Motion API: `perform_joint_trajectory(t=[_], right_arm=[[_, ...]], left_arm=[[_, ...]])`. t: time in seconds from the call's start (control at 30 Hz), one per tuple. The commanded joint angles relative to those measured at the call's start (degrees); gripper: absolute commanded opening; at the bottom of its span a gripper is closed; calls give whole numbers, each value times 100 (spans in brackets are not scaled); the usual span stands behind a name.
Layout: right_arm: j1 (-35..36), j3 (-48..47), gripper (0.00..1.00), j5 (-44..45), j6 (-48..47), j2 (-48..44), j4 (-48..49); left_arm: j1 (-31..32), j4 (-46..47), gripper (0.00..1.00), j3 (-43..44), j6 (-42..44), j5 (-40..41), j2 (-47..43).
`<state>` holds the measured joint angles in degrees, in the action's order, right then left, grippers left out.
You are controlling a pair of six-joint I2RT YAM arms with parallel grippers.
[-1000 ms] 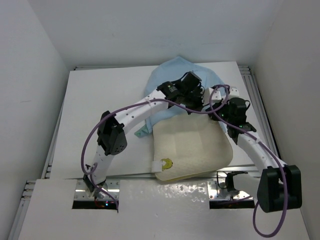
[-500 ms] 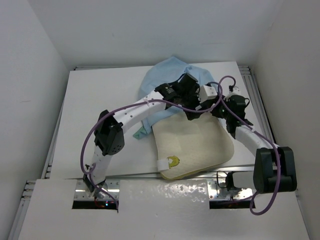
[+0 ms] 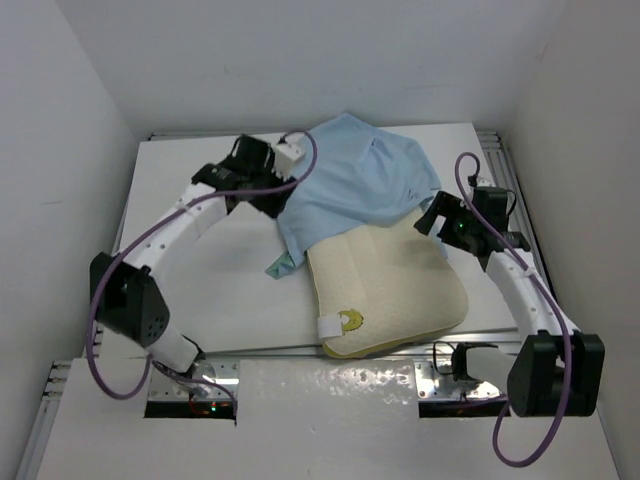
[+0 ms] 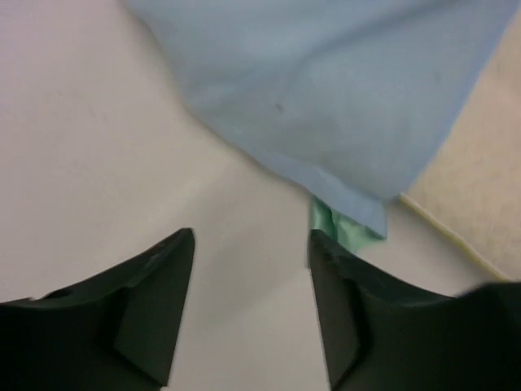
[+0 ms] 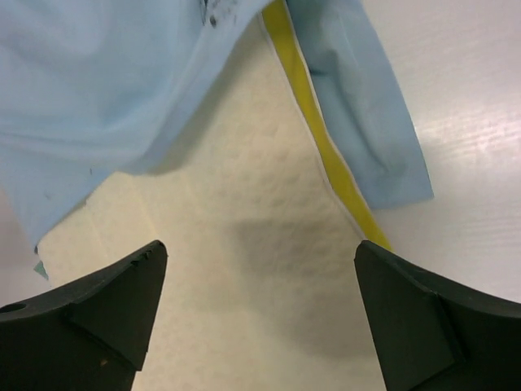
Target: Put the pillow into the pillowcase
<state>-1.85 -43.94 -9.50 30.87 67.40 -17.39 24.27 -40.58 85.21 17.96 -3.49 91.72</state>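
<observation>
The cream pillow [image 3: 395,290] lies near the table's front edge, its logo [image 3: 350,321] and white tag facing front. The light blue pillowcase [image 3: 350,185] is draped over the pillow's far end; a mint-green corner [image 3: 283,265] peeks out on the left. My left gripper [image 3: 268,198] hovers open over bare table, just left of the pillowcase edge [image 4: 326,98], nothing between its fingers [image 4: 163,285]. My right gripper [image 3: 432,218] is open wide above the pillow [image 5: 260,269], near its yellow band [image 5: 326,147] and the pillowcase [image 5: 106,81].
White walls enclose the table [image 3: 190,260] at the back and on both sides. A metal rail [image 3: 515,200] runs along the right edge. Purple cables loop off both arms.
Both grippers have opened and let go of the pillowcase. The left arm swung left, off the pillow; the right arm drew back to the right. The pillowcase still covers the pillow's far end.
</observation>
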Motion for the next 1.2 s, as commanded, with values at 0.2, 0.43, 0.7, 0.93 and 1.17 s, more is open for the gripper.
perform_joint_trajectory(t=[0.2,0.43,0.7,0.93,1.17], right_arm=[[9,895,96,323,874,-953,-784],[9,879,99,1758,843,-2204,-1635],[9,1256,99,748,464,-1775,-1681],[9,1968,96,407,323,-1273,-671],[18,2601,21,-631,358,-1000,603]], left_arm=[[333,830,80,-2534,288,129,-586],[359,1482,84,-2571,138,-82,-94],[569,1658,83,-2544,50,-513,364],[763,1887,79,-2474,-90,-495,697],[755,1826,7,-2246,-170,-399,1181]])
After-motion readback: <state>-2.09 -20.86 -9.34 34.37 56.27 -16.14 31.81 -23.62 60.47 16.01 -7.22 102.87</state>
